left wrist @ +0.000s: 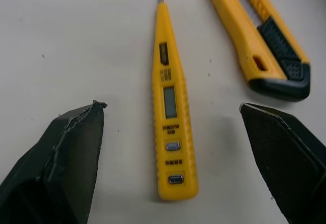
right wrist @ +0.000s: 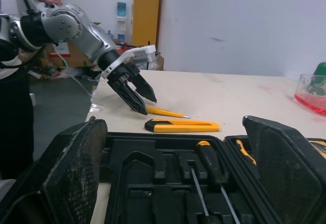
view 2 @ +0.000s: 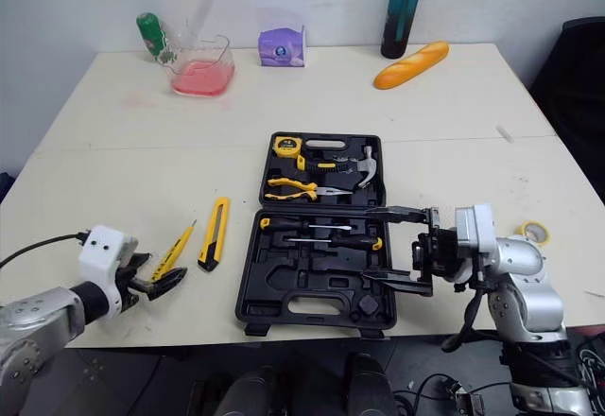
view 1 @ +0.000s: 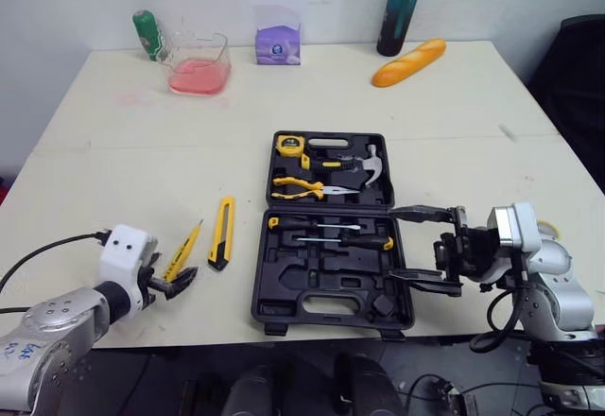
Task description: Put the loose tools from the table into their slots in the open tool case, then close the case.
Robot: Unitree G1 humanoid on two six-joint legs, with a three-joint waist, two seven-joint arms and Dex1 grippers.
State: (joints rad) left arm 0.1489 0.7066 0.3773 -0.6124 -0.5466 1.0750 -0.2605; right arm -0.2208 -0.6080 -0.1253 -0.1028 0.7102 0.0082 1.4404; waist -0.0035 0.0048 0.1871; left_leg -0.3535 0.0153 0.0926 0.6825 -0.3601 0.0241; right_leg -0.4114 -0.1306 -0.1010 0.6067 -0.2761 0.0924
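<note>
Tools lying loose: two, tester pen (view 1: 185, 248) and utility knife (view 1: 222, 232); left pincer (left wrist: 172, 106) and right pincer (view 1: 391, 244) gape wide.

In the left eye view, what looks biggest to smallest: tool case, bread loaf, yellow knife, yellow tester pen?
Tool case, clearly largest.
Bread loaf and yellow knife: similar length; the loaf is thicker and farther away, so unsure.
Tester pen, smallest.
</note>
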